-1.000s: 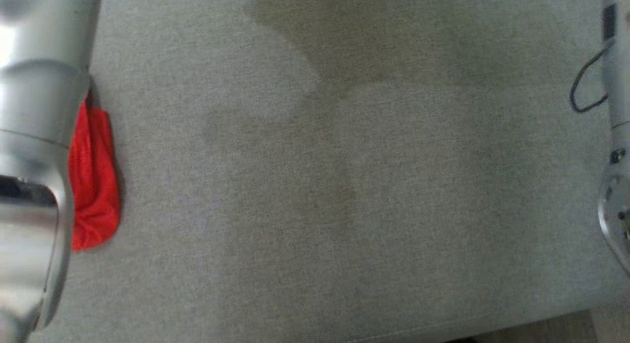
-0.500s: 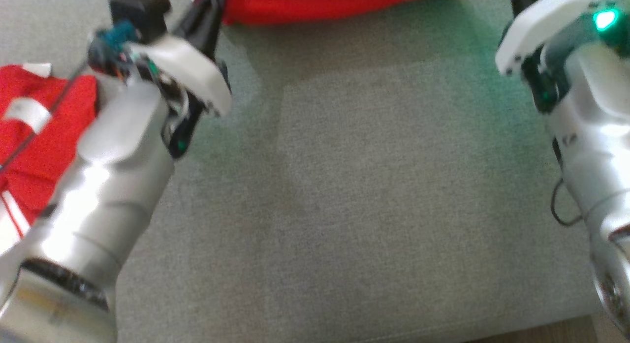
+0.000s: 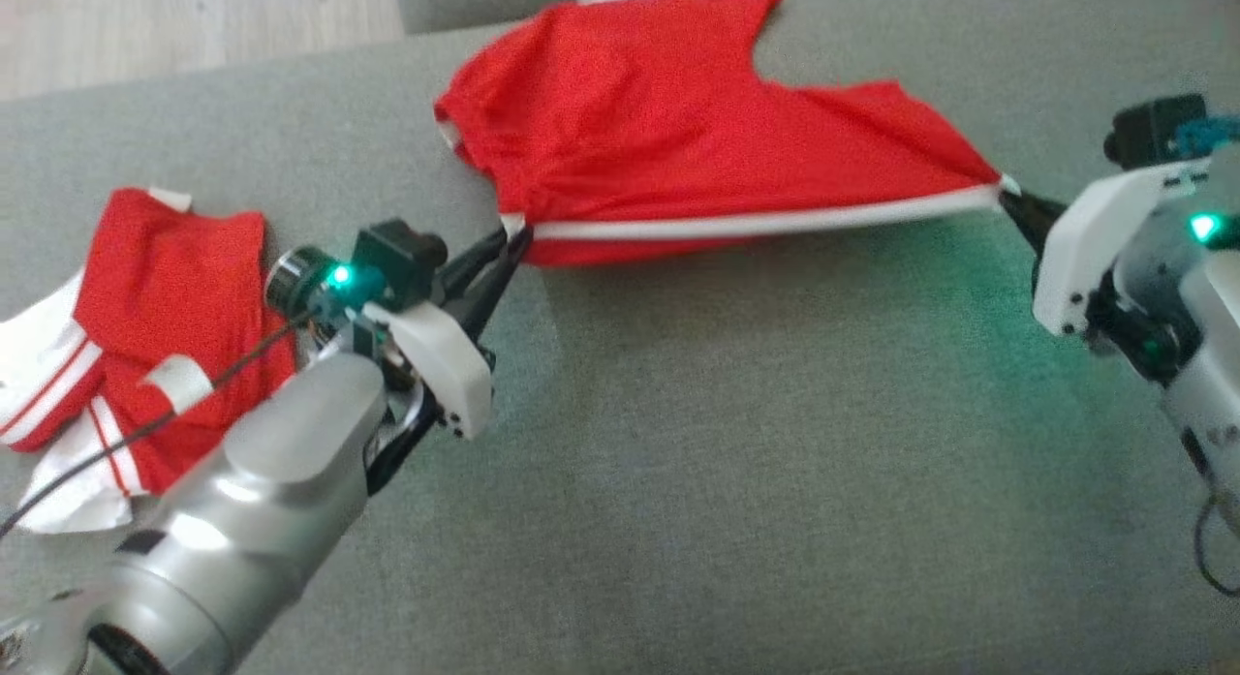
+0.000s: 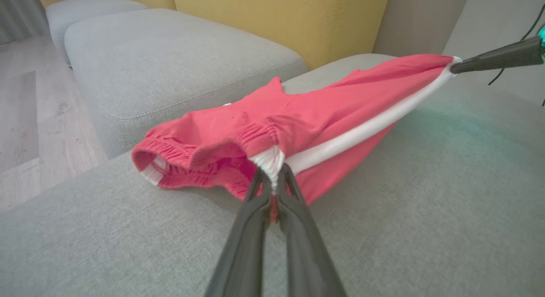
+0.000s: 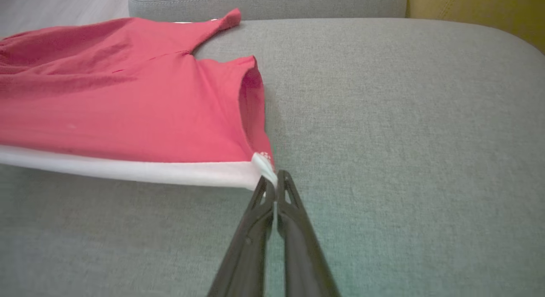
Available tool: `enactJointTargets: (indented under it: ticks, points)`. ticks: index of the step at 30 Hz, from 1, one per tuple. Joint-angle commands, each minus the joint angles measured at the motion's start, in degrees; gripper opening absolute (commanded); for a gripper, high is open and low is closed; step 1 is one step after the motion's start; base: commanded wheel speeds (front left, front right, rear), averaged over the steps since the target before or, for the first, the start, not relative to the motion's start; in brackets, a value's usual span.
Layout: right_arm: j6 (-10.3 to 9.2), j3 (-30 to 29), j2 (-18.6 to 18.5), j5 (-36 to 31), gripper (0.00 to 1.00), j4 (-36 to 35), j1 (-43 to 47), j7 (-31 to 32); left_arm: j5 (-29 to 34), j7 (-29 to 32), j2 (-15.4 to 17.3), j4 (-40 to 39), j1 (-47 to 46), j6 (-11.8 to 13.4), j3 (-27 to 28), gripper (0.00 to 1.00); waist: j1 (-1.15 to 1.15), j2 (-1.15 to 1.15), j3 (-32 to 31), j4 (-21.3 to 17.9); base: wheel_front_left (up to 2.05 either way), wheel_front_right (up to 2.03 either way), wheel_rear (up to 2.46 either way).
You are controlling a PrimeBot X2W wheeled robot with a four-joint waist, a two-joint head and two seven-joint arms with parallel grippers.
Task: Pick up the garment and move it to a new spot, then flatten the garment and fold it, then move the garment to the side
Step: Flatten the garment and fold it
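Observation:
The garment [image 3: 668,142] is a pair of red shorts with a white side stripe, stretched taut between my two grippers above the grey cushion [image 3: 727,443]. My left gripper [image 3: 513,241] is shut on its waistband corner, where the elastic bunches [image 4: 272,160]. My right gripper [image 3: 1007,199] is shut on the leg-hem corner at the stripe's other end [image 5: 266,167]. The far part of the garment [image 5: 106,96] rests on the cushion. In the left wrist view the right gripper's dark fingers [image 4: 494,60] come in at the upper right.
A second red and white piece of clothing [image 3: 126,336] lies crumpled at the left, beside my left forearm. Wooden floor [image 3: 194,26] lies beyond the cushion's far left edge. A grey ottoman [image 4: 170,62] and yellow sofa back [image 4: 276,20] stand behind.
The head camera has tilted up, so the whole picture has shifted. Both grippers and the stretched garment now show in full; earlier only forearms and a red edge showed.

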Motion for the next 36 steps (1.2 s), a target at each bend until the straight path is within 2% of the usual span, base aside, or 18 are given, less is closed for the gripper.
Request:
enactJointTargets:
  ticks: [1,9,10,15,20,24,29,36]
  points:
    - [-0.06,1.03,-3.91,2.53,0.00,-3.17,1.73,1.47,0.00,-1.05,2.19,-0.49,-0.64,0.14,1.00,0.00,0.01,0.00,-2.33,0.13,0.00,0.00,0.00]
    - [-0.06,3.02,-11.32,9.35,0.00,-10.33,9.82,5.74,-0.90,-1.63,1.52,-4.58,6.92,0.98,-1.07,0.00,0.01,0.00,-7.41,-0.43,0.00,0.00,0.00]
    - [-0.06,3.02,-11.32,9.35,0.00,-10.33,9.82,5.74,-0.90,-1.63,1.52,-4.58,6.92,0.98,-1.07,0.00,0.01,0.00,-7.41,-0.43,0.00,0.00,0.00]
    - [-0.06,2.28,-15.51,11.34,0.00,-15.23,14.65,7.73,-1.49,-0.90,2.21,-11.38,11.73,3.09,-2.21,0.00,0.01,0.00,-8.99,-1.30,0.00,0.00,0.00]
    - [-0.06,-1.67,-18.44,11.96,0.00,-20.64,18.05,6.66,-1.75,0.43,3.42,-19.28,14.19,6.20,-2.53,0.00,0.01,0.00,-8.33,-1.28,0.00,0.00,0.00]
    - [-0.06,-5.63,-18.00,10.08,0.00,-23.36,18.34,5.36,-1.91,1.00,4.67,-23.59,13.38,8.64,-1.17,0.00,0.01,0.00,-6.47,-0.72,0.00,0.00,0.00]
    - [-0.06,-10.20,-15.37,5.87,0.00,-24.70,15.65,4.29,-2.31,1.51,5.22,-25.89,10.55,10.70,1.18,0.00,0.01,0.00,-3.02,0.77,0.00,0.00,0.00]
    - [-0.06,-14.71,-9.99,-1.53,0.00,-21.84,8.25,3.07,-1.32,2.44,4.36,-25.67,5.61,11.23,2.18,0.00,0.01,0.00,2.06,3.55,0.00,0.00,0.00]
